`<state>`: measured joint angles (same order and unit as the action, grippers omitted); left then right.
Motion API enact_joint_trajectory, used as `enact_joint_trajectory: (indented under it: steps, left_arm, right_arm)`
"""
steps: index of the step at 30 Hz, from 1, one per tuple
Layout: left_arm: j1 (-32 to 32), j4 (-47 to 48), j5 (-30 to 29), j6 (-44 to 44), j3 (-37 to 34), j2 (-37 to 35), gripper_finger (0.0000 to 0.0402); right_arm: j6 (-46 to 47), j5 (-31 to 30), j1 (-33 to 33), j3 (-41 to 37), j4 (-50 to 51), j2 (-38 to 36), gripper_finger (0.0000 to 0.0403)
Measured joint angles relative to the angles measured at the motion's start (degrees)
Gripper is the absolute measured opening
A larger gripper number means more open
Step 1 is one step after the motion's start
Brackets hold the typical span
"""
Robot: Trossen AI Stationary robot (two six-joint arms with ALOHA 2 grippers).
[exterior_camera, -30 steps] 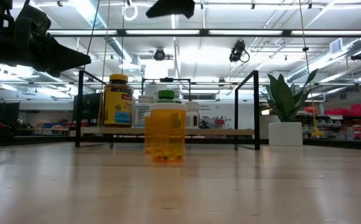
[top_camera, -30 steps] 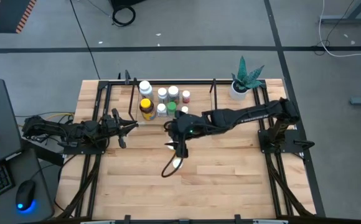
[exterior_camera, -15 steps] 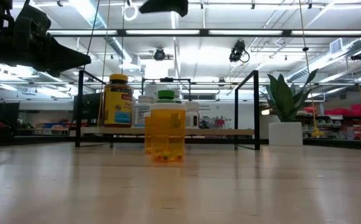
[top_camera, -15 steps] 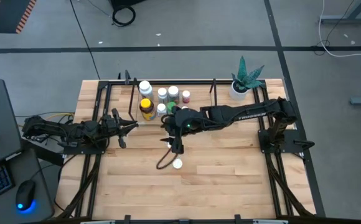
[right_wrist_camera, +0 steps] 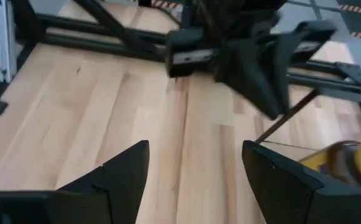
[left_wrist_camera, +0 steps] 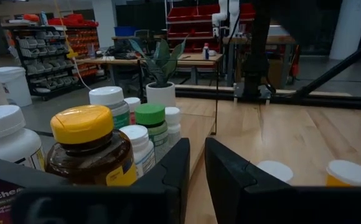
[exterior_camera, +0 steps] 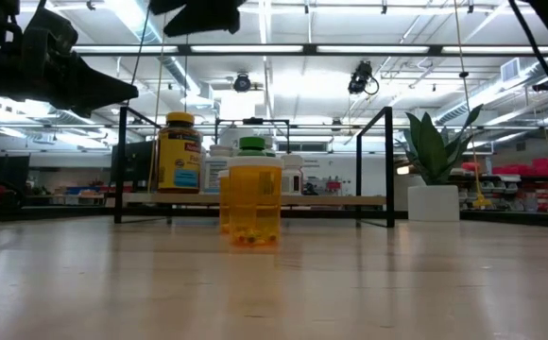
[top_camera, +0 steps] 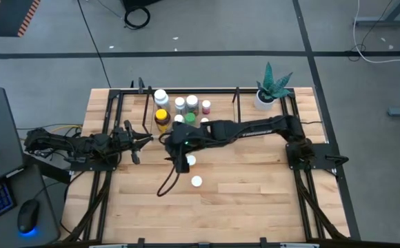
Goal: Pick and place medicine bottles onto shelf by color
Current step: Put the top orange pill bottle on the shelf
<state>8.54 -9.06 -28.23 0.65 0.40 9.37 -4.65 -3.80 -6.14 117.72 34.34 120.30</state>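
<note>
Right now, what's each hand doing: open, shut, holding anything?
Left hand: narrow gap between its fingers, nothing in it, waiting by the shelf.
Right hand: open wide, empty, above the table.

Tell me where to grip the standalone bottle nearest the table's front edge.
Grip the front bottle by its round amber body just under the white cap, descending from above with the right pincer. It stands upright, and another bottle sits close on the shelf side, so pinch left-to-right.

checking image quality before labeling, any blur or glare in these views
Right wrist view: the left gripper and the yellow-capped bottle are smeared by motion blur. Low view: bright ceiling lights glare, arms silhouetted. Left wrist view: sharp.
</note>
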Motion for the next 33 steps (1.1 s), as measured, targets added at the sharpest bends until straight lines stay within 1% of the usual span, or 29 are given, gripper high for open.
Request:
enact_joint_trajectory:
  steps: [8,16,22,26,33]
  left_arm:
    - [0.01,-0.01,0.02,0.00,0.00,0.00,0.0064]
    - [0.01,-0.04,0.02,0.01,0.00,0.00,0.0055]
    - [0.02,-0.04,0.00,0.02,0.00,0.00,0.0062]
    - [0.00,-0.07,0.02,0.02,0.00,0.00,0.0063]
    - [0.01,-0.07,0.02,0.02,0.00,0.00,0.0055]
  right_arm:
    - [-0.07,0.70,-1.77,0.34,0.59,1.57,0.0265]
    - [-0.45,0.64,-2.42,0.10,2.96,2.52,0.0265]
    - [-0.08,0.70,-2.40,-2.25,2.72,2.59,0.0266]
    - [-0.43,0.57,-2.23,-5.32,2.99,2.59,0.0269]
    - [-0.06,0.38,-0.49,-11.18,3.02,2.57,0.0298]
